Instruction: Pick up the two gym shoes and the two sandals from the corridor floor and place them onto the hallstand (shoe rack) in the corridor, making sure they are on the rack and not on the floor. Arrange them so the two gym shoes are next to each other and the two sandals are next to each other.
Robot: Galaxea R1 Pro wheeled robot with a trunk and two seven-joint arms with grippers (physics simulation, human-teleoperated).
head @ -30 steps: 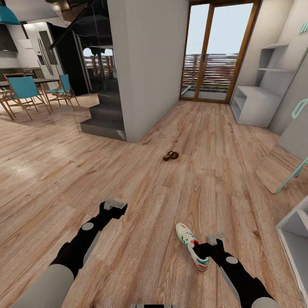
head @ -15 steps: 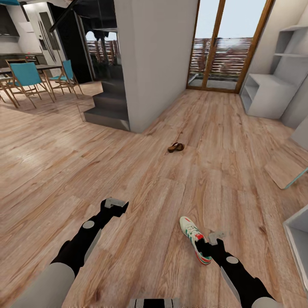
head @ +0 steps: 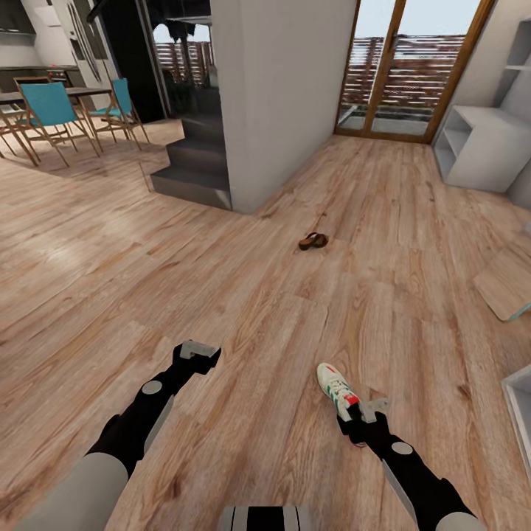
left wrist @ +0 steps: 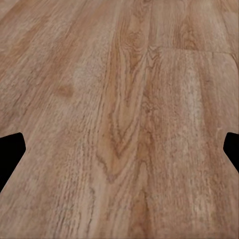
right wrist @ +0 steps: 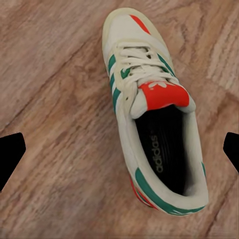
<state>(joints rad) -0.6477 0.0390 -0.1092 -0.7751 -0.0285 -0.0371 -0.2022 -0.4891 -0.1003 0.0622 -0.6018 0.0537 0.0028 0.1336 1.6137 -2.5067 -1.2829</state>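
One gym shoe (head: 338, 387) lay on the corridor floor (head: 243, 310), low in the head view and just ahead of the right end effector (head: 366, 413). Its toe pointed away from the robot, its heel sat right under that end effector. From the right wrist camera the gym shoe (right wrist: 152, 114) sat tilted and off-centre between the two dark fingertips (right wrist: 11, 155), which stood wide apart at the edges of the frame, well clear of the leather on both sides. So the right end effector was spread wide, above the shoe and gripping nothing. White laces, green stripes, red-orange tongue label and the dark inside all showed clearly there.

Further up the corridor, a brown sandal (head: 313, 240) rested on the planks, near the corner of the grey wall (head: 287, 96); whether it was one sandal or two lying together was too small to tell.

The left end effector (head: 198, 352) hung out over bare floor, well apart from the shoe. Its wrist camera looked down on wood grain (left wrist: 124, 114), with dark fingertips (left wrist: 10, 152) set far apart at both edges: spread too, and empty.

At the right, the pale-grey hallstand (head: 487, 144) stood beside the glass door (head: 413, 66). Teal chairs (head: 48, 110) and a desk (head: 37, 94) sat off to the far left, past the dark steps (head: 195, 173).
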